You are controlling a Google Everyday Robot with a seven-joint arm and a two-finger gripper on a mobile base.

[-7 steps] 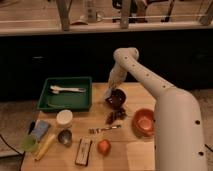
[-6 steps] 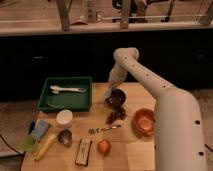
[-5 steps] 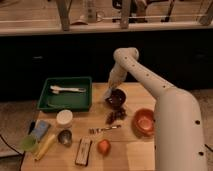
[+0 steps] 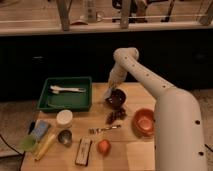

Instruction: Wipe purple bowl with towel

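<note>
The purple bowl point(image 4: 116, 98) sits on the wooden table point(image 4: 137, 150) right of the green tray. My white arm reaches from the lower right over the table, and the gripper point(image 4: 109, 91) hangs at the bowl's upper left rim. A small pale piece, likely the towel point(image 4: 107, 93), shows at the gripper's tip against the bowl's edge.
A green tray point(image 4: 65, 93) with white utensils stands at the left. An orange bowl point(image 4: 144, 121) is at the right, a dark crumpled item point(image 4: 116, 115) and a fork point(image 4: 104, 129) in the middle. A white cup, metal cup, sponge, banana, orange fruit and a bar lie at front left.
</note>
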